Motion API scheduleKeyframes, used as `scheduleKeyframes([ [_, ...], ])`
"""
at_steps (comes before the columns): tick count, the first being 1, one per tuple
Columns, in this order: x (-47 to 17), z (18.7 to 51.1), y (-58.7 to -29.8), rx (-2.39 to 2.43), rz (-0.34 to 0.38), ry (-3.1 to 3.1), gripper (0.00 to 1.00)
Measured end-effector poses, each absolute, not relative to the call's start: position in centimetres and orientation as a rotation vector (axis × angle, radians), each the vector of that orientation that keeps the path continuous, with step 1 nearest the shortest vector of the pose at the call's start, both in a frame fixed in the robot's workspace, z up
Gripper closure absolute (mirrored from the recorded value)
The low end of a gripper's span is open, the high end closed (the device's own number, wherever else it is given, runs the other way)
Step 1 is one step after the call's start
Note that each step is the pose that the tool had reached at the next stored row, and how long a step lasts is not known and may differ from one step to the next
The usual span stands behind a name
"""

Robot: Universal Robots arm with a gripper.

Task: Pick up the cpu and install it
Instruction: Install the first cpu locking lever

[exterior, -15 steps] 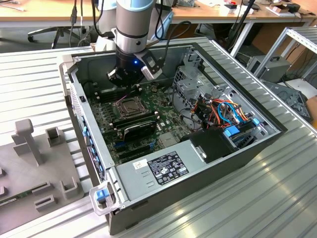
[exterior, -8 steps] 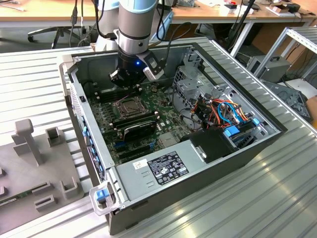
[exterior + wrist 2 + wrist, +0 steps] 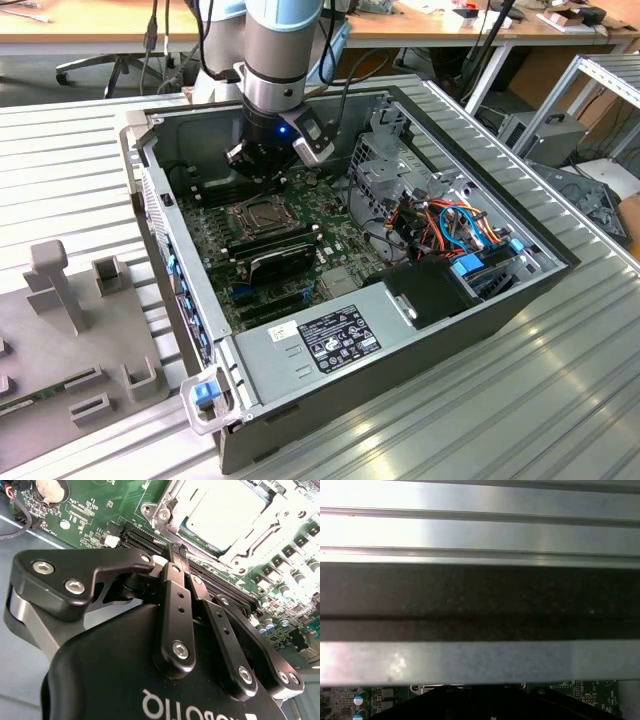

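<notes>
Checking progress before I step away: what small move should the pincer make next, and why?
Probably a short lift straight up. The pale flat square cpu already lies inside the silver metal socket frame, and the black pincer, fingers together and seemingly empty, hovers low beside it.

- An open computer case (image 3: 430,310) lies on a ribbed metal table (image 3: 560,400), its green motherboard (image 3: 300,250) exposed.
- Black memory sticks (image 3: 275,243) sit in slots near the board's middle.
- Orange and blue cables (image 3: 450,225) tangle at the exterior view's right.
- A grey fixture with upright blocks (image 3: 70,330) rests on the table at the exterior view's left.
- A round coin battery (image 3: 50,490) sits on the board in the second wrist view.
</notes>
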State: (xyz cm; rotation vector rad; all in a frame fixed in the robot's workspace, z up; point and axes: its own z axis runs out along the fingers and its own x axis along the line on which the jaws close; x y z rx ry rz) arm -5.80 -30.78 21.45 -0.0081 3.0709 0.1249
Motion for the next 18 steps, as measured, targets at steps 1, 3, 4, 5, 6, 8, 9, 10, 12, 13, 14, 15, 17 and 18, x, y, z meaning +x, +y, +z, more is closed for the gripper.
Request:
scheduleKeyframes([
  [1,-5.71,21.31,-30.78,-0.008,0.121,3.071,0.89],
  [3,-5.59,21.11,-30.78,-0.008,0.114,3.071,0.89],
  [4,-5.56,21.05,-30.78,-0.008,0.111,3.071,0.89],
  [5,-5.53,20.97,-30.78,-0.009,0.107,3.072,0.89],
  [6,-5.5,20.92,-30.78,-0.009,0.104,3.072,0.89],
  [8,-5.48,20.87,-30.78,-0.009,0.101,3.072,0.89],
  [9,-5.47,20.83,-30.78,-0.009,0.1,3.072,0.89],
  [10,-5.46,20.79,-30.77,-0.009,0.099,3.072,0.89],
  [12,-5.43,20.63,-30.75,-0.009,0.096,3.072,0.89],
  [13,-5.43,20.59,-30.72,-0.009,0.095,3.072,0.89],
  [14,-5.43,20.55,-30.66,-0.009,0.095,3.072,0.89],
  [15,-5.43,20.52,-30.59,-0.009,0.095,3.072,0.89],
  [17,-5.43,20.5,-30.47,-0.009,0.095,3.072,0.89],
  [18,-5.43,20.5,-30.45,-0.009,0.095,3.072,0.89],
])
